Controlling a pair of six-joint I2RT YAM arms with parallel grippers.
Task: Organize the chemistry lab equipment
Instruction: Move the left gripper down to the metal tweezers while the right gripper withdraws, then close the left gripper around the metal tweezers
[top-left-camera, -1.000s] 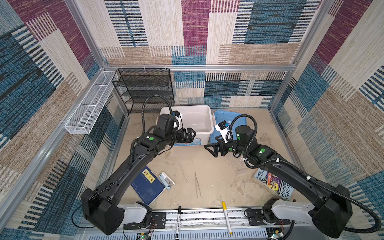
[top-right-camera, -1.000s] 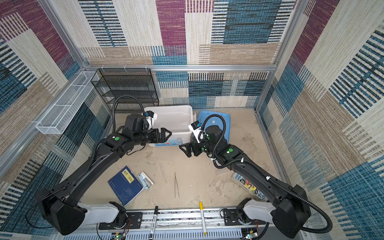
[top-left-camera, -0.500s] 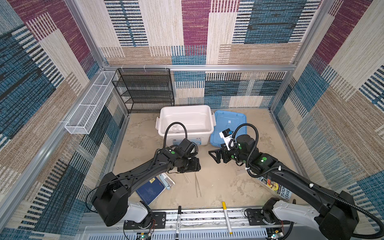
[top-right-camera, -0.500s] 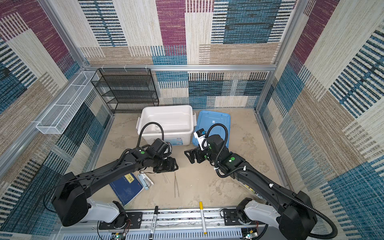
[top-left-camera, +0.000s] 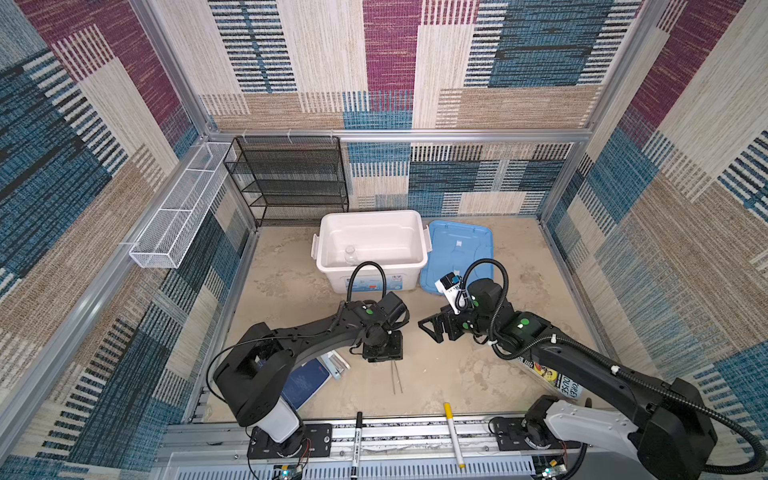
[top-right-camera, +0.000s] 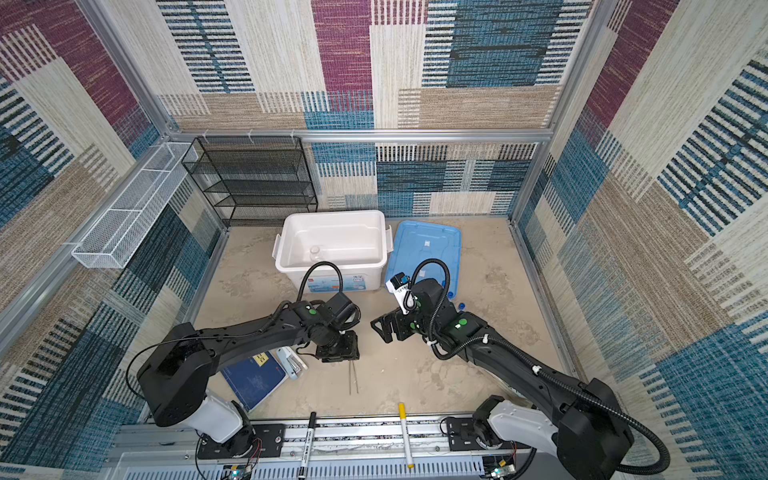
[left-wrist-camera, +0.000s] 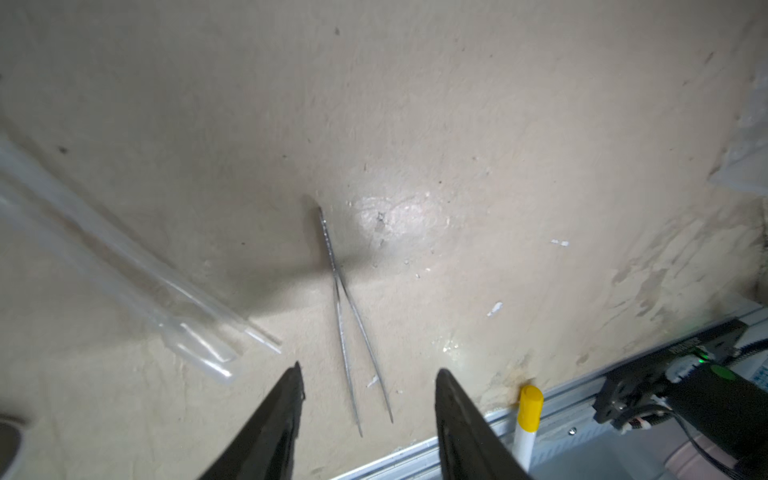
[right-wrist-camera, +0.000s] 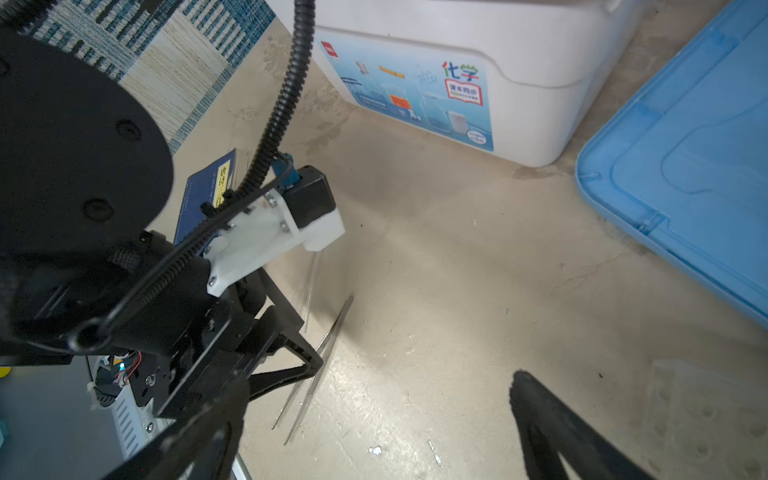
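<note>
Metal tweezers (top-left-camera: 397, 376) (top-right-camera: 353, 376) (left-wrist-camera: 353, 332) lie flat on the sandy floor. My left gripper (top-left-camera: 382, 353) (top-right-camera: 338, 351) (left-wrist-camera: 370, 376) hangs low over them, open, its fingertips either side of the tweezers' spread ends without touching. A long clear glass rod (left-wrist-camera: 124, 270) lies beside them. My right gripper (top-left-camera: 432, 328) (top-right-camera: 382, 328) (right-wrist-camera: 378, 378) stands wide open and empty, facing the left gripper. A small glass bottle (top-left-camera: 350, 254) (top-right-camera: 315, 253) sits in the white bin (top-left-camera: 374, 216). A clear plastic rack (right-wrist-camera: 706, 415) lies by the right fingers. Two blue caps (top-right-camera: 451, 296) peek out beside the right arm.
A blue lid (top-left-camera: 457, 249) lies right of the bin. A blue book (top-left-camera: 307, 382) and pale stapler (top-left-camera: 336, 363) lie under the left arm, a magazine (top-left-camera: 557, 380) under the right. Black (top-left-camera: 358, 436) and yellow (top-left-camera: 453, 432) markers rest on the front rail. A black mesh shelf (top-left-camera: 291, 178) stands behind.
My left arm swung from the bin's front down to the floor over the tweezers, and its jaws narrowed. The right arm drew slightly nearer the front, still wide open.
</note>
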